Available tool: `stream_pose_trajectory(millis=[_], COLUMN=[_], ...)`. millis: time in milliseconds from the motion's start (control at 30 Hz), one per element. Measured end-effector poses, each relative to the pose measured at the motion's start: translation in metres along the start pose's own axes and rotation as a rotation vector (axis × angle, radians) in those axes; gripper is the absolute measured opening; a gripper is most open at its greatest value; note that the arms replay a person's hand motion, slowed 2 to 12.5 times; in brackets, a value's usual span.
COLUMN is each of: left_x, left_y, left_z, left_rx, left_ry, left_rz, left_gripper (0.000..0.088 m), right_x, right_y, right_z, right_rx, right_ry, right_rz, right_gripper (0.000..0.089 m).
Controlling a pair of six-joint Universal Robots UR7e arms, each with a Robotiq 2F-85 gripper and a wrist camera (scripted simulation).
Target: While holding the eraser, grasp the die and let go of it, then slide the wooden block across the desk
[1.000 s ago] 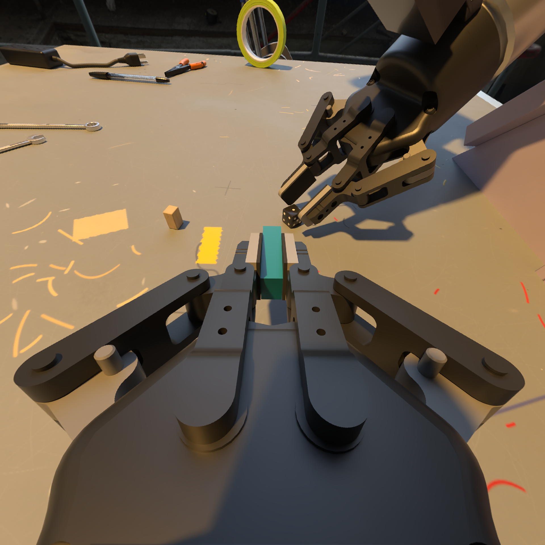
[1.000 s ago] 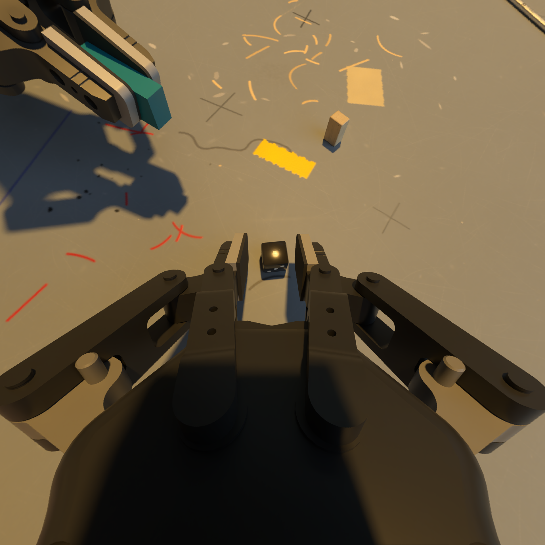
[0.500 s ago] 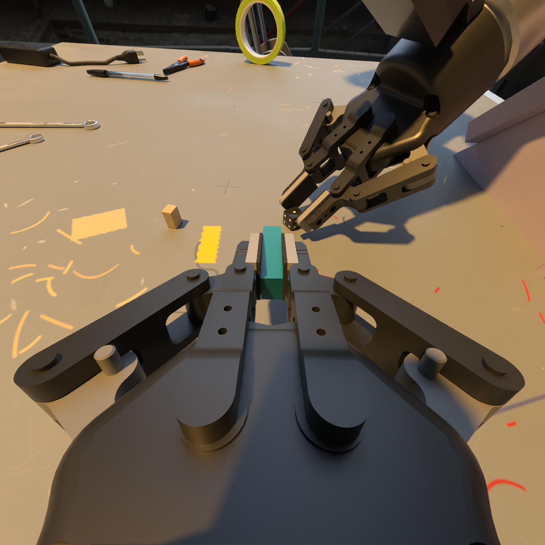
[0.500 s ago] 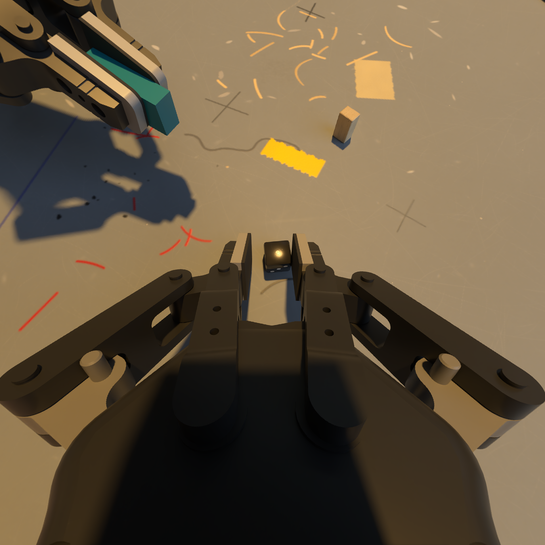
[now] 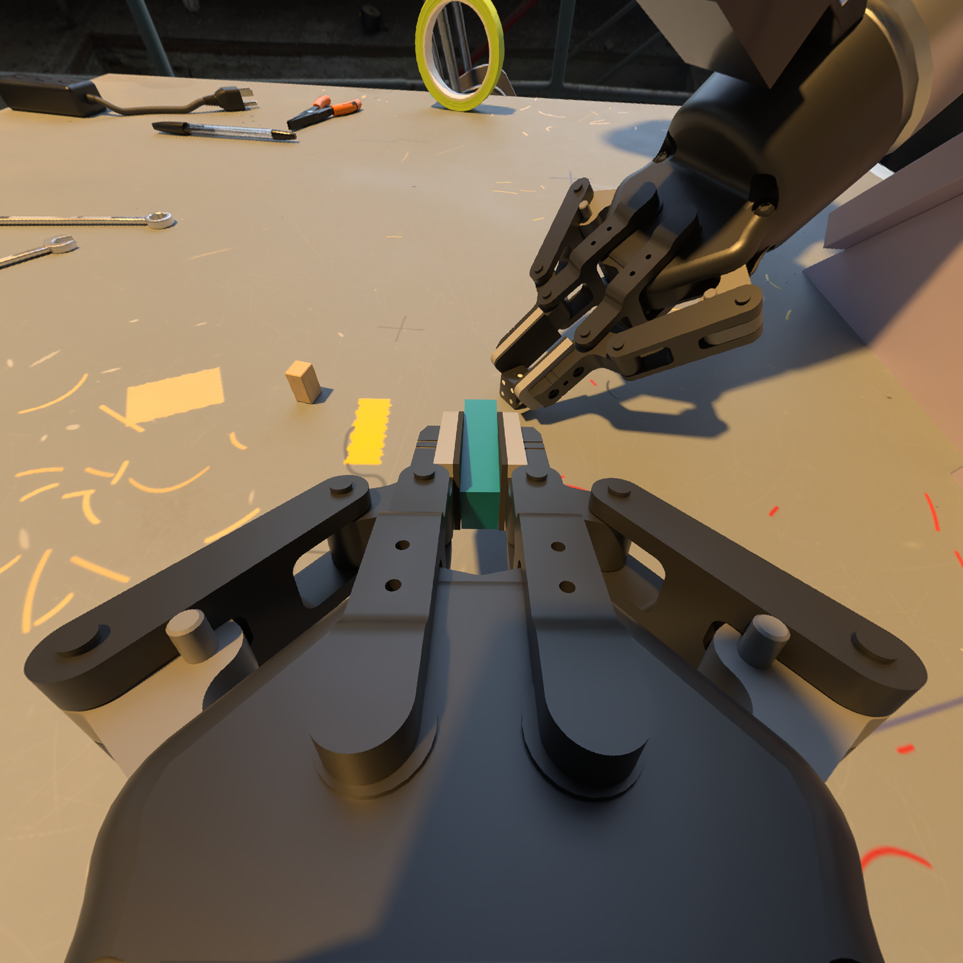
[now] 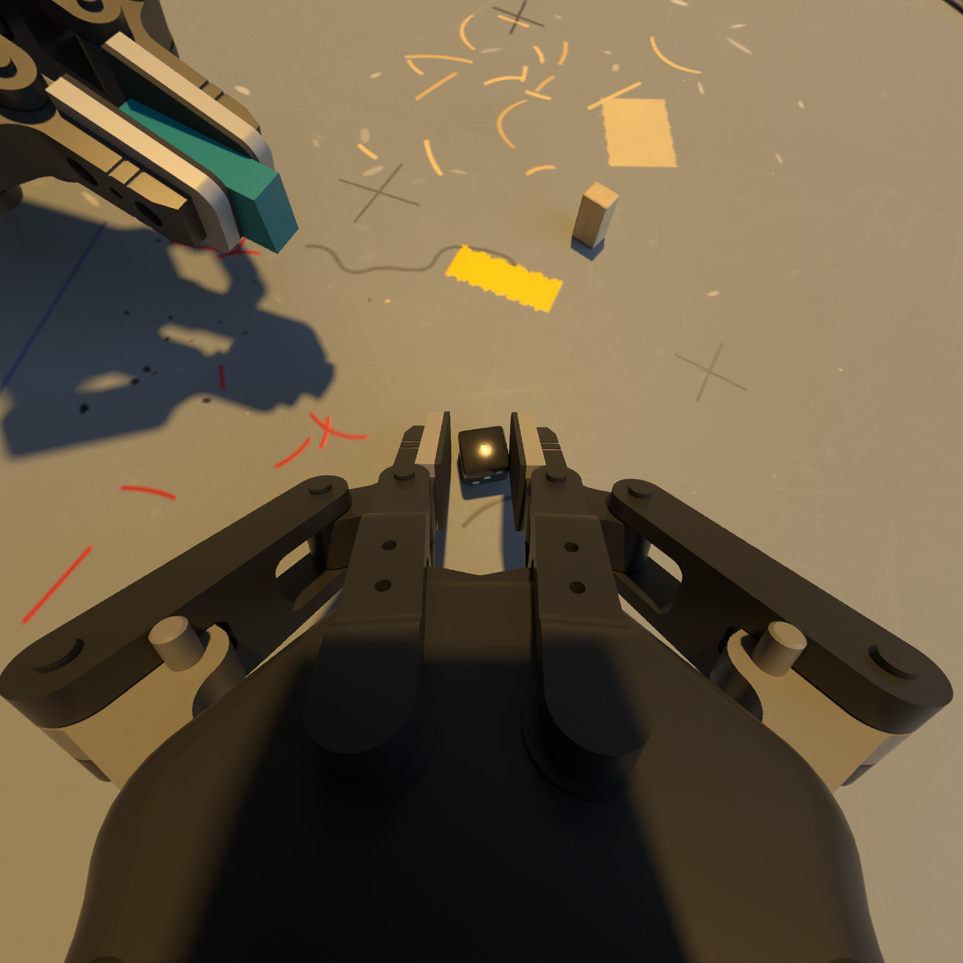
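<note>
Two grippers are being noted over a tan desk [image 6: 781, 469]. A teal eraser [image 5: 480, 448] is being clamped between the pads of the left gripper [image 5: 480, 437], its far end sticking out past the fingertips; in the right wrist view it is sitting at about 10 o'clock from the die.

A small black die [image 6: 483, 452] with white pips is being straddled by the right gripper [image 6: 480, 443]. The jaws are being held narrow, with a thin gap showing on each side of the die; no contact is being seen yet. The die is resting on the desk, slightly turned relative to the pads.

Handling, as judged: the die is being taken as light, rigid and glossy (a bright highlight is showing on its top face), so slip or a twist is likely if it is pinched at the corners. Two opposite flat faces, low and centred on the pads, are being preferred.

A wooden block [image 6: 595, 214] is standing on end at about 1 o'clock from the die, well apart, just beyond a yellow patch [image 6: 504, 279]. It is being judged light, stiff and tippy; a low push against a broad side is being advised for the slide.

Wrenches are lying toward 10 o'clock, a pen toward 11 o'clock, and a tape roll [image 5: 458, 52] is standing on edge toward 12 o'clock in the left wrist view.
</note>
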State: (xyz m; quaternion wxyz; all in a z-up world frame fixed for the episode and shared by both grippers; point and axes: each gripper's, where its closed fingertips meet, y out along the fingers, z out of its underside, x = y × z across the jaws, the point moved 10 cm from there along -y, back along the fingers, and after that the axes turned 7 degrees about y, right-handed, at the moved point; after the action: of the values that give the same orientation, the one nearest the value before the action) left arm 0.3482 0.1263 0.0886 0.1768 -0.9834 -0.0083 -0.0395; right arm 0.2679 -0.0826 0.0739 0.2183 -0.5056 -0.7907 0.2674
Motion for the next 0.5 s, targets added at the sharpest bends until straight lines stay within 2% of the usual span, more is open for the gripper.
stream_pose_trajectory(millis=[500], left_x=[-0.0003], left_y=[0.0003], left_z=[0.0000], left_rx=[0.003], left_ry=[0.002], left_rz=[0.003], left_gripper=[0.0110], right_x=[0.0042], right_y=[0.0001], right_z=[0.0007], right_rx=[-0.008], right_ry=[0.029], right_rz=[0.024], right_gripper=[0.0180])
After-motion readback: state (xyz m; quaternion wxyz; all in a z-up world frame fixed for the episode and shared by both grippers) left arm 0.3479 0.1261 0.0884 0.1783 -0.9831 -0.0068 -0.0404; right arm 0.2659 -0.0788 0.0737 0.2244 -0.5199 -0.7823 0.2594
